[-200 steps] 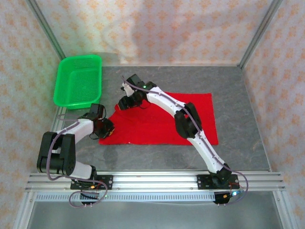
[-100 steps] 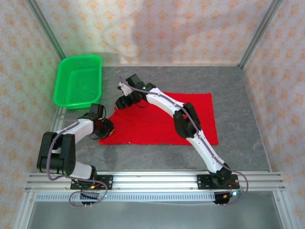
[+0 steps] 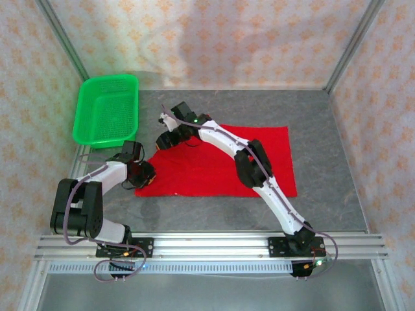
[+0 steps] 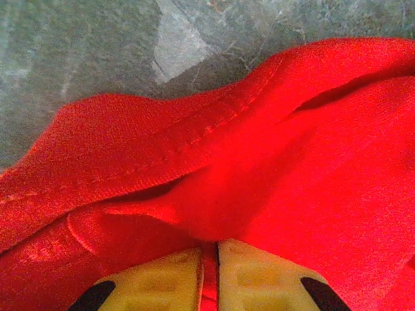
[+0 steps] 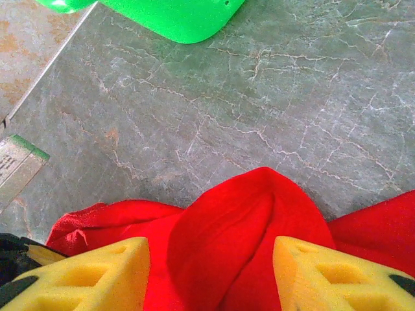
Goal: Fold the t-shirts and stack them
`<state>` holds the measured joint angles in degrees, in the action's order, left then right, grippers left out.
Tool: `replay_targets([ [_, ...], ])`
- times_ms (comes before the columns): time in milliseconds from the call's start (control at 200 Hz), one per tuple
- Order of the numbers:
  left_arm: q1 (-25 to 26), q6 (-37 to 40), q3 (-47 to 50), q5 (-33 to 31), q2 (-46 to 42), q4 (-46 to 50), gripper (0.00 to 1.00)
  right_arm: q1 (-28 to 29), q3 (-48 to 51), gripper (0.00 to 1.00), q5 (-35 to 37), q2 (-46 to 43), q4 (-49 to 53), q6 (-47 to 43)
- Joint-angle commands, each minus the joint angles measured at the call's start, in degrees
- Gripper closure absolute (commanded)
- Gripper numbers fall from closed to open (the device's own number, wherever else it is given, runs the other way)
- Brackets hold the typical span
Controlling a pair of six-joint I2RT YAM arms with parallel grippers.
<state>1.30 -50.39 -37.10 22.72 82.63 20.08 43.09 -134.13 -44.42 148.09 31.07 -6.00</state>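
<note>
Right fingers have crept left, spread around the t-shirt corner, left fingers (image 4: 259, 272) pinching its hem.

Bright red t-shirt (image 3: 194, 175), vivid green mesh basket (image 3: 107, 113), grey table (image 3: 324, 129) (pale marble-like veins), peach floral-patterned walls (image 3: 227, 39)

The t-shirt (image 3: 214, 172) is lying on the table (image 3: 324, 129), with the basket (image 3: 135, 103) standing to its far left. The left gripper (image 3: 146, 176) is sitting at its near-left corner, the right gripper (image 3: 165, 141) behind.
</note>
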Motion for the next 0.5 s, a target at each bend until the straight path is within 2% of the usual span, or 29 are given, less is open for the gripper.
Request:
replay_targets([
  [0, -0.8, 1.6, 0.2, -0.6, 1.4, 3.2, 0.86, 0.1, 1.4, 0.49, -1.1, 0.1, 1.0, -2.7],
  [130, -0.9, 1.7, 0.3, -0.6, 1.6, 3.0, 0.86, 0.1, 3.0, 0.52, -1.1, -0.7, 0.8, -3.1],
  [225, -0.9, 1.8, 0.3, -0.5, 2.0, 2.9, 0.87, 0.1, 3.4, 0.59, -1.0, -0.7, 0.7, -3.1],
  [355, -0.9, 2.0, 0.2, -0.4, 2.2, 2.8, 0.87, 0.0, 3.8, 0.81, 1.0, -1.4, 0.6, -3.1],
  [495, -1.1, 2.1, 0.3, -0.6, 2.4, 2.9, 0.87, -0.5, 4.1, 0.98, 2.6, -2.5, -0.6, -2.0],
])
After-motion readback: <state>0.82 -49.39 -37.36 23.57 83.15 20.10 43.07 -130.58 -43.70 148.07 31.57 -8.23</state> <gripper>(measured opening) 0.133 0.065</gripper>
